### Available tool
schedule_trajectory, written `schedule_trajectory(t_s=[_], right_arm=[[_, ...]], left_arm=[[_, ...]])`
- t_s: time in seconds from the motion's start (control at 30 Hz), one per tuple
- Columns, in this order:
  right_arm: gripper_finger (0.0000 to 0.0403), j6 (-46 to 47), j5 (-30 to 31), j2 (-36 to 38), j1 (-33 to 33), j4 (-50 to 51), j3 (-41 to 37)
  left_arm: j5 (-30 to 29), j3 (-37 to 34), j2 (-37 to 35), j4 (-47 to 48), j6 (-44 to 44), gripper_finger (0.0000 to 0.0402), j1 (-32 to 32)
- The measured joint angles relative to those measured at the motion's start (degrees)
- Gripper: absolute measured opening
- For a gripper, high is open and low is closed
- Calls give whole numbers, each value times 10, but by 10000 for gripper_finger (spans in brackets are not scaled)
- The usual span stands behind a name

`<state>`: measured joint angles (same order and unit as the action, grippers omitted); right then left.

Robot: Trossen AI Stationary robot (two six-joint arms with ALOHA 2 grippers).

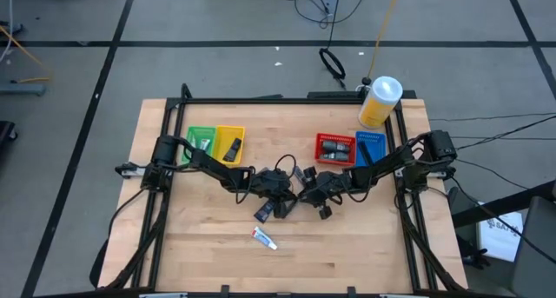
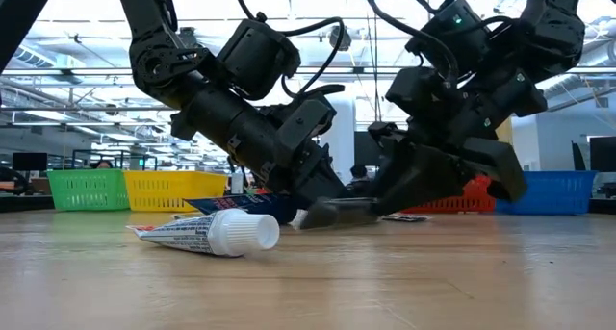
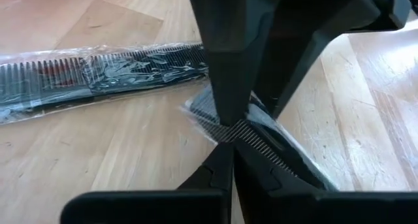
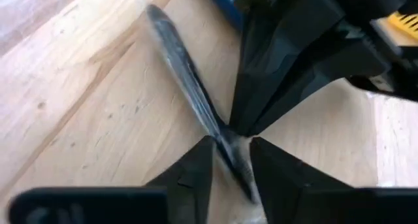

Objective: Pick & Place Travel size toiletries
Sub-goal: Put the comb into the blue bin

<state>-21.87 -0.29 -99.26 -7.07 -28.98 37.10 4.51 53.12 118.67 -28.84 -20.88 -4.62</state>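
I'm pinching my left pincer [image 1: 280, 196] closed on the clear wrapper of a dark comb [image 3: 261, 136] in the middle of the table [image 1: 365, 246]. The comb is lying low on the wood, one end tilting up at my fingertips.

My right pincer [image 1: 317, 194] is coming in from the right, nose to nose with the left one. Its fingers [image 4: 196, 168] are standing narrowly parted on either side of a thin dark strip that looks like the same comb. I can't tell if they are pressing on it.

A second wrapped comb [image 3: 98, 74] is lying flat just beside the held one, not touching my pincers. A white tube with a white cap [image 1: 265, 238] is lying on its side nearer the front edge, a little left of centre and apart from both arms.

Containers are sitting along the far side:
- The green basket [image 1: 201, 140] at far left is holding something small and greyish.
- The yellow basket [image 1: 230, 135], touching it on the right, is holding one dark piece.
- The red basket [image 1: 334, 139] at far right of centre is holding several dark pieces.
- The blue basket [image 1: 371, 147] is touching the red one, and I can't make out its contents.

A yellow jar with a white cap [image 1: 380, 102] is standing upright at the far right corner, behind the blue basket.
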Motion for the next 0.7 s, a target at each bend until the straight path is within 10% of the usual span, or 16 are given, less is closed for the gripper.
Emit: schedule_trajectory(t_s=[0.2,0.4,0.7], right_arm=[[14,-6,0,0,-1,0,0],[21,18,17,19,-18,16,0],[11,148,150,202,-63,249,0]], left_arm=[[0,0,-1,0,-1,3,0],[-3,-3,-55,73,17,13,8],[-287,-2,-173,233,4,5,-38]])
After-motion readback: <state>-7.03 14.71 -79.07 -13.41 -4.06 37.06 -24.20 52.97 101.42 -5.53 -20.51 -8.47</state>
